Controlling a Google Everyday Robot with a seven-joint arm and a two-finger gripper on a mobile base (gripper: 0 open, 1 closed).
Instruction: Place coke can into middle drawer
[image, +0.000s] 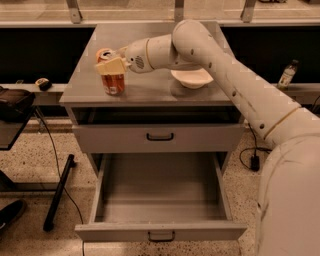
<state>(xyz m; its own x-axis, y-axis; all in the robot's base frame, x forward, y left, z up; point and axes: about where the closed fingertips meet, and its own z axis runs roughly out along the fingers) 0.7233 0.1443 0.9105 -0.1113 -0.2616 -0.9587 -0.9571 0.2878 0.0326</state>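
**A:** What's on the left?

**B:** A black pole (57, 192) slants across the speckled floor beside the cabinet. On the cabinet top (150, 95), near the left front corner, the coke can (115, 84) stands upright with its base on the surface.

**A:** And the gripper?

**B:** The gripper (113, 66) is at the can's upper half, reaching in from the right. One pale finger (107, 66) lies flat across the front of the can and the other is mostly hidden behind it. They are clasped on the can.

**A:** How is the arm posed?

**B:** The wrist runs nearly level above the cabinet top, from the can to a rounded bend over the bowl (192, 79). That white bowl sits right of centre, partly behind the wrist. From the bend, the arm (240, 95) slopes down as one long white link to the right, into the robot's bulky body at the lower right corner.

**A:** Where's the drawer?

**B:** Under the top, the upper drawer front (120, 139) is closed. Below it the middle drawer (160, 200) is pulled out toward the camera, well below the can.

**A:** Far right?

**B:** A small bottle (287, 75) stands on the ledge behind.
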